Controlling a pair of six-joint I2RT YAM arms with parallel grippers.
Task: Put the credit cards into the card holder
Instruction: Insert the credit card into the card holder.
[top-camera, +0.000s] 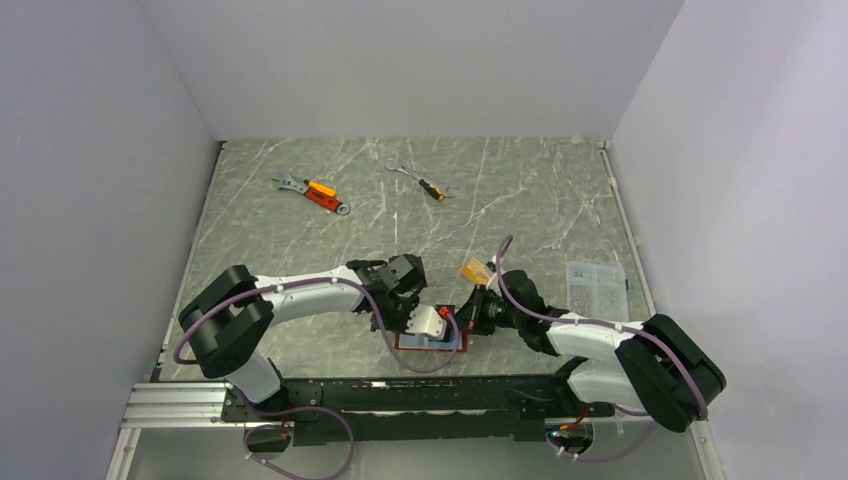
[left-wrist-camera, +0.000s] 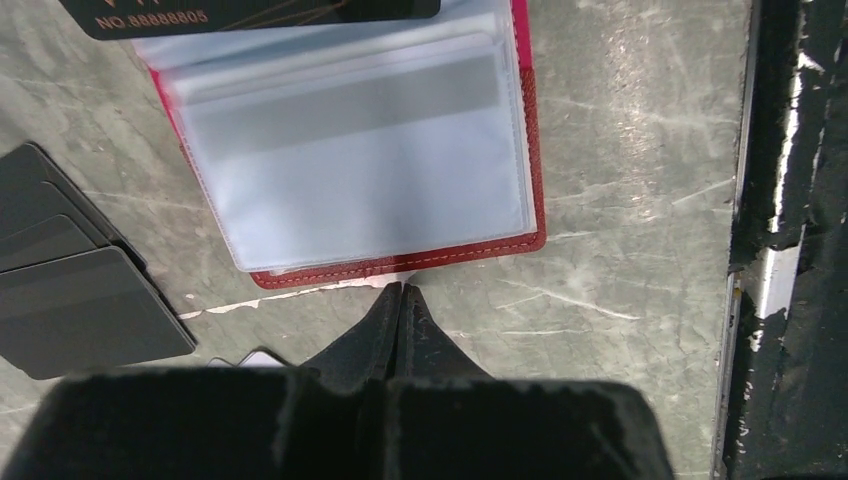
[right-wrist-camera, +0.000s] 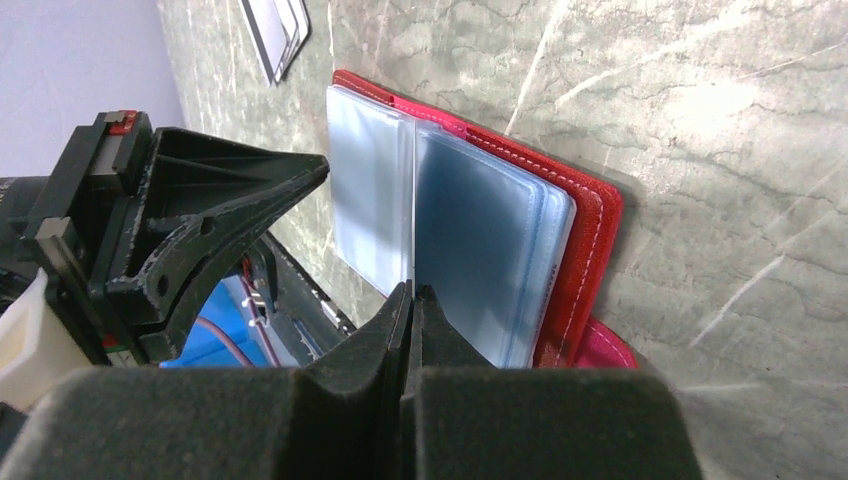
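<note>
On the marble-patterned table (top-camera: 520, 200), 2 robot arms meet over the card holder (left-wrist-camera: 360, 170), which lies open and flat with its pale pockets facing up, red cover underneath.

The left end effector (left-wrist-camera: 400, 300) has its fingers pressed together with nothing between them. Its tip is moving near the holder's stitched edge.

The right end effector (right-wrist-camera: 411, 295) is also pressed shut, but not empty. Its fingertips pinch the free edge of a clear pocket leaf, near the line where 2 leaves meet. That looks like an attempt to pin or part the leaves so a pocket mouth opens.

No card is in either grip. A black card (left-wrist-camera: 250, 10) with gold numbering lies across the holder's far edge, overlapping it, as if lined up to be slid in. A fanned stack of grey cards (left-wrist-camera: 70, 290) waits just beside the holder. A grey band shows through 1 pocket, and I cannot tell whether it is a card or a reflection.

2 orange-handled wrenches (top-camera: 312, 192) lie well beyond the holder and play no part. A clear box (top-camera: 597, 288) sits off to the holder's right-arm side.

By my reading, the filling has hardly begun.
</note>
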